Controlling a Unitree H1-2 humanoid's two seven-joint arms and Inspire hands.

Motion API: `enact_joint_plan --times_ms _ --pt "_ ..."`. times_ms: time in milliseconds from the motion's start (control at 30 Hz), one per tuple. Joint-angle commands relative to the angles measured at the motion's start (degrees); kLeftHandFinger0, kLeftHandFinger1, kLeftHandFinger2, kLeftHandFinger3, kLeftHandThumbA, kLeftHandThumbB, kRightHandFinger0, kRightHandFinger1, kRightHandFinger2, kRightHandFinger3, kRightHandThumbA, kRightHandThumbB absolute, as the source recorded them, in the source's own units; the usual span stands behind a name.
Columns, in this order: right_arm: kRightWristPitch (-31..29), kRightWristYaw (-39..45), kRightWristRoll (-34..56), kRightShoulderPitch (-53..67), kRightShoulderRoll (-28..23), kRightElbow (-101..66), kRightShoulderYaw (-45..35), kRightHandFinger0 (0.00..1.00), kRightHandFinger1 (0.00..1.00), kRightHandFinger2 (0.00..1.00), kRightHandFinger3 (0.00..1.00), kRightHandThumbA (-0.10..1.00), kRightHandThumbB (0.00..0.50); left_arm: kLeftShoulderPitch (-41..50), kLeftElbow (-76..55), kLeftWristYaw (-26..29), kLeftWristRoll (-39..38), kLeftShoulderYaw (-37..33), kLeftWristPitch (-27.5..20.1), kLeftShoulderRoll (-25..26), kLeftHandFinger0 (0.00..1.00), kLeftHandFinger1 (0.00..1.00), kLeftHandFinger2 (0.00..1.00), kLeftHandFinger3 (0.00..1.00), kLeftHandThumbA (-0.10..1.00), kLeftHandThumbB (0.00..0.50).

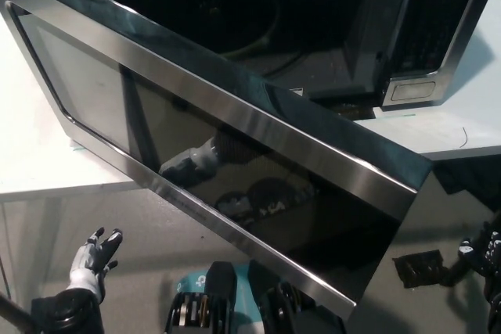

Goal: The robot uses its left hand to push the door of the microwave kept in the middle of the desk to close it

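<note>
White left hand (95,260) spread, below open microwave door (211,146); right hand (481,260) unclear.

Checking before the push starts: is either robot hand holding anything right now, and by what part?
Nothing is held. The white left hand is open below the microwave door, apart from it; the black right hand is too dark to tell.

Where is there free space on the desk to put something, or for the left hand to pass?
Bare white desk lies left of the open microwave door, and more at right near the microwave control panel. The left hand has open space up to the door. The middle is crowded by the door.
</note>
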Motion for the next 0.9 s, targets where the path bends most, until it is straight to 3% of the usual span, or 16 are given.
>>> enact_joint_plan --times_ms 0,67,133,167,200,233,367,400,433,533,600,633,733,767,833,867 --pt "-4.2 1.3 3.2 -2.4 -1.2 -0.2 -1.8 1.0 1.0 1.0 1.0 0.21 0.149 -1.8 -1.9 0.8 -1.0 0.3 1.1 0.8 1.0 1.0 1.0 1.0 0.47 0.048" --pt "-4.3 1.3 2.6 -2.3 -1.4 -0.1 -1.3 1.0 1.0 1.0 1.0 0.24 0.135 -1.4 -2.8 1.1 -0.6 -0.1 1.9 0.8 1.0 1.0 1.0 1.0 0.48 0.048" --pt "-4.1 2.6 3.1 -2.3 -1.4 -0.6 -1.5 1.0 1.0 1.0 1.0 0.28 0.151 -1.1 -3.8 1.0 -0.2 -0.6 2.4 0.9 1.0 1.0 1.0 1.0 0.51 0.026" --pt "-4.5 0.0 1.3 -2.6 -1.5 -0.2 -0.5 1.0 1.0 1.0 1.0 0.26 0.149 -0.7 -4.8 1.0 0.2 -0.9 3.0 0.9 1.0 1.0 1.0 1.0 0.54 0.03" --pt "-4.3 0.2 2.3 -2.7 -1.4 -0.3 -1.3 1.0 1.0 1.0 1.0 0.16 0.129 -0.5 -5.2 0.9 0.1 -0.9 2.7 0.8 1.0 1.0 1.0 1.0 0.55 0.017" --pt "-3.4 0.4 3.1 -2.9 -1.2 -0.6 -1.9 1.0 1.0 1.0 1.0 0.17 0.127 0.1 -6.3 1.0 -0.2 -0.6 0.9 0.5 1.0 1.0 1.0 1.0 0.55 0.009" --pt "-3.5 0.8 2.6 -2.2 -1.5 -1.6 -1.5 1.0 1.0 1.0 1.0 0.21 0.139 1.0 -9.0 1.4 -0.3 -0.5 1.6 -0.1 1.0 1.0 1.0 1.0 0.55 0.023" --pt "-4.2 1.6 3.0 -1.8 -1.5 -1.8 -1.7 1.0 1.0 1.0 1.0 0.21 0.165 2.1 -13.4 1.9 -0.6 0.0 4.1 -0.9 1.0 1.0 1.0 1.0 0.53 0.004" --pt "-3.7 0.8 2.2 -1.7 -1.7 -1.9 -1.2 1.0 1.0 1.0 1.0 0.24 0.155 3.6 -15.8 1.6 0.9 -1.3 0.8 -1.1 1.0 1.0 1.0 1.0 0.5 0.005" --pt "-3.7 1.7 4.2 -1.7 -1.4 -2.2 -2.6 1.0 1.0 1.0 1.0 0.21 0.144 5.0 -20.4 4.4 1.5 -0.7 0.6 -2.9 1.0 1.0 1.0 1.0 0.45 0.03" --pt "-3.4 1.8 2.8 -1.4 -1.9 -2.5 -1.5 1.0 1.0 1.0 1.0 0.25 0.115 5.8 -25.3 8.0 2.9 0.0 3.4 -4.8 1.0 1.0 1.0 1.0 0.44 0.049" --pt "-3.3 1.1 2.3 -1.2 -1.9 -2.7 -1.2 1.0 1.0 1.0 1.0 0.26 0.153 6.4 -27.9 9.0 3.2 0.3 4.8 -5.6 1.0 1.0 1.0 1.0 0.46 0.028" --pt "-2.2 0.3 3.2 -1.2 -1.8 -3.6 -2.0 1.0 1.0 1.0 1.0 0.25 0.168 9.4 -37.3 11.3 4.5 0.9 7.2 -8.5 1.0 1.0 1.0 1.0 0.45 0.005" --pt "-2.5 0.7 3.6 -1.4 -1.8 -3.0 -2.3 1.0 1.0 1.0 1.0 0.24 0.133 10.6 -40.0 11.0 5.3 0.5 8.3 -8.7 1.0 1.0 1.0 0.97 0.46 0.001" --pt "-1.9 1.7 5.7 -1.7 -1.8 -2.7 -4.0 1.0 1.0 1.0 1.0 0.22 0.1 13.2 -45.4 10.9 7.7 -0.7 10.3 -9.1 0.94 0.88 0.97 0.91 0.49 0.001" --pt "-2.5 1.5 3.5 -1.5 -2.3 -2.3 -2.3 1.0 1.0 1.0 1.0 0.29 0.072 14.1 -47.4 11.3 8.0 -0.5 11.4 -9.6 1.0 0.95 0.99 0.82 0.49 0.026"
